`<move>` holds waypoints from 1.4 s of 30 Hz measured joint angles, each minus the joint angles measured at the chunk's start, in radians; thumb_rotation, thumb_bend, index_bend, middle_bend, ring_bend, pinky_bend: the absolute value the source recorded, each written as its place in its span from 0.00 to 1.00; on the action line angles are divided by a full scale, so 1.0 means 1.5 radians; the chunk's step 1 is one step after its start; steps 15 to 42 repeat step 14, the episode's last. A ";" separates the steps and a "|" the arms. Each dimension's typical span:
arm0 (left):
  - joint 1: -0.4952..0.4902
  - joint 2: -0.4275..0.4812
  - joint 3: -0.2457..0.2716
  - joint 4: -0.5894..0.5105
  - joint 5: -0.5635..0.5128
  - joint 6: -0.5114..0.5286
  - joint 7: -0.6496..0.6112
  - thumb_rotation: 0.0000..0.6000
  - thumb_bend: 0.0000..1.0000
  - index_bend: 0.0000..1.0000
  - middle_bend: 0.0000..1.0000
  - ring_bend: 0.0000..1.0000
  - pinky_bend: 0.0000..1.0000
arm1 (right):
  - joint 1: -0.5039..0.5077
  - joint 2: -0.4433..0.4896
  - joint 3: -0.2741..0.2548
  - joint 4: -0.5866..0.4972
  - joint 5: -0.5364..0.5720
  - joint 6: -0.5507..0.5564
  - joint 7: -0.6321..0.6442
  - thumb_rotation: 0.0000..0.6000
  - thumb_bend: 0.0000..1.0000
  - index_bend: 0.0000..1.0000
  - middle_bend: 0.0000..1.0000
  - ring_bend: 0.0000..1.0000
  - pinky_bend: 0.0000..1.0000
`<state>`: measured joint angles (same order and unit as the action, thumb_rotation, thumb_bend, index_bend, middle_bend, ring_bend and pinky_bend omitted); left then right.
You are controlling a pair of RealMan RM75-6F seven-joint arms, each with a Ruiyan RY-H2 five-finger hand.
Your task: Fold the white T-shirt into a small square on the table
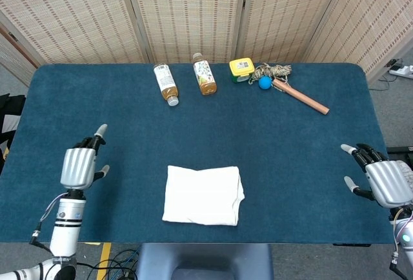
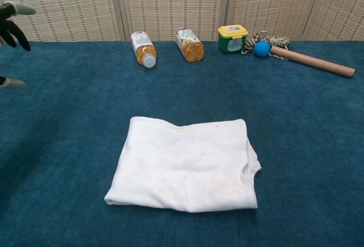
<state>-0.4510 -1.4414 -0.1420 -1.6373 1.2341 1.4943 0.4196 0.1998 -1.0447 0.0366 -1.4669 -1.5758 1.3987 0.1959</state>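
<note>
White T-shirt (image 1: 203,195) lies folded into a rough square on the blue table (image 1: 303,157), near the front edge and about midway across, seen from the head camera. The left hand (image 1: 80,166) hangs over the table's left side, well apart from the shirt, fingers apart and holding nothing. The right hand (image 1: 385,181) sits at the right edge, fingers spread, also empty. Along the back lie two bottles (image 1: 166,84) (image 1: 204,74), a yellow-lidded tub (image 1: 242,68), a blue ball (image 1: 264,82), a tangle of rope (image 1: 275,71) and a wooden stick (image 1: 303,97).

From the chest camera, the shirt (image 2: 185,164) fills the middle foreground, its right edge slightly ruffled. Only dark fingertips (image 2: 12,22) of the left hand show at the far left edge, spread apart. The right hand is out of this view.
</note>
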 measured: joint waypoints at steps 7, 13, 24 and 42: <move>0.081 0.039 0.032 0.046 0.050 0.061 -0.113 1.00 0.16 0.16 0.39 0.34 0.49 | -0.015 -0.017 -0.013 0.006 0.003 0.001 -0.009 1.00 0.37 0.12 0.23 0.16 0.26; 0.136 0.069 0.070 0.059 0.078 0.087 -0.111 1.00 0.16 0.17 0.39 0.34 0.48 | -0.022 -0.023 -0.023 0.002 0.002 -0.002 -0.021 1.00 0.37 0.12 0.23 0.16 0.26; 0.143 0.075 0.074 0.054 0.079 0.088 -0.106 1.00 0.16 0.17 0.39 0.34 0.48 | -0.023 -0.024 -0.023 0.002 0.002 -0.003 -0.021 1.00 0.37 0.12 0.23 0.16 0.26; 0.143 0.075 0.074 0.054 0.079 0.088 -0.106 1.00 0.16 0.17 0.39 0.34 0.48 | -0.023 -0.024 -0.023 0.002 0.002 -0.003 -0.021 1.00 0.37 0.12 0.23 0.16 0.26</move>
